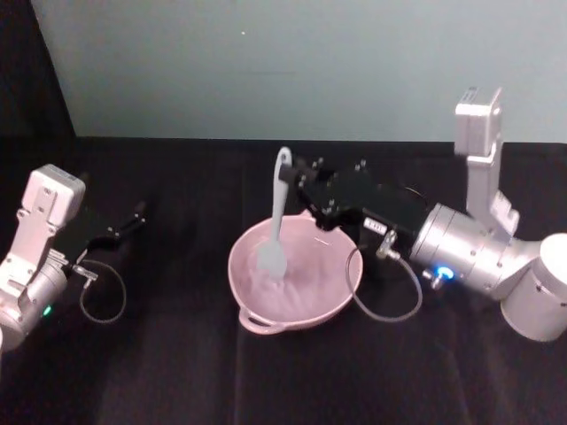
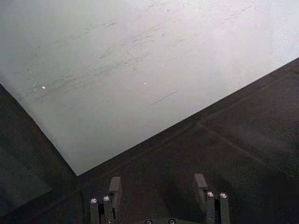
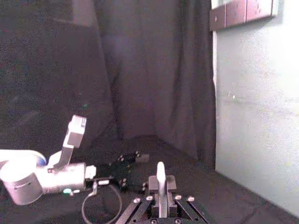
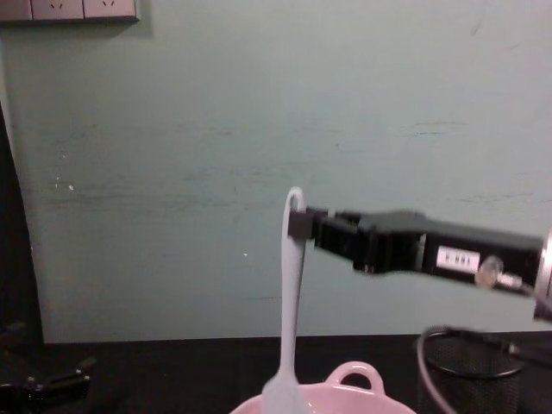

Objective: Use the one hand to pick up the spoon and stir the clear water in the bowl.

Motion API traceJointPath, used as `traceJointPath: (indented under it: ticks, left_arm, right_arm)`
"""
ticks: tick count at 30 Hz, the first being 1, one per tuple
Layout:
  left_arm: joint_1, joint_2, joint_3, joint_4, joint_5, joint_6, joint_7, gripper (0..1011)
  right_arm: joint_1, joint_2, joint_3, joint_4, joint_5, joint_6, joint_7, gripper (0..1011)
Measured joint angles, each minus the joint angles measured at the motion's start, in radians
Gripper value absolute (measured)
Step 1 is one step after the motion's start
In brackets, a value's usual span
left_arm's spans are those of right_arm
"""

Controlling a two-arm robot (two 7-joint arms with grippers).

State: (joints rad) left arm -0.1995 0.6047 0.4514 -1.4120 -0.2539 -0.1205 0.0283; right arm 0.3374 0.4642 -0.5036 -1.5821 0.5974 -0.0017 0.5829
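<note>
The pale pink bowl (image 1: 326,285) sits at the table's middle, its loop handle on the near rim in the head view. The white spoon (image 1: 277,212) stands nearly upright in it, flat head down inside the bowl. My right gripper (image 1: 291,181) reaches in from the right and is shut on the upper handle, just below the end with the hole. In the chest view the spoon (image 4: 291,293) hangs from the right gripper (image 4: 301,222) into the bowl (image 4: 349,398). The spoon's handle tip (image 3: 160,171) sticks up between the right gripper's fingers. My left gripper (image 2: 157,186) is parked open and empty at the far left.
A black wire-mesh cup (image 4: 466,362) stands right of the bowl, under the right arm. The right arm's grey cable (image 1: 390,305) loops down beside the bowl. A pale wall runs behind the black-clothed table (image 1: 177,372).
</note>
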Motion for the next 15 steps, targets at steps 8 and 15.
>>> traceJointPath:
  ticks: [8,15]
  left_arm:
    - [0.0,0.0,0.0,0.0,0.0,0.0,0.0,1011]
    - [0.0,0.0,0.0,0.0,0.0,0.0,0.0,1011]
  right_arm:
    - [0.043,0.024,0.033,-0.036,0.002,0.024,-0.024,100]
    - [0.067,0.064,0.082,-0.066,0.015,0.054,-0.055,100]
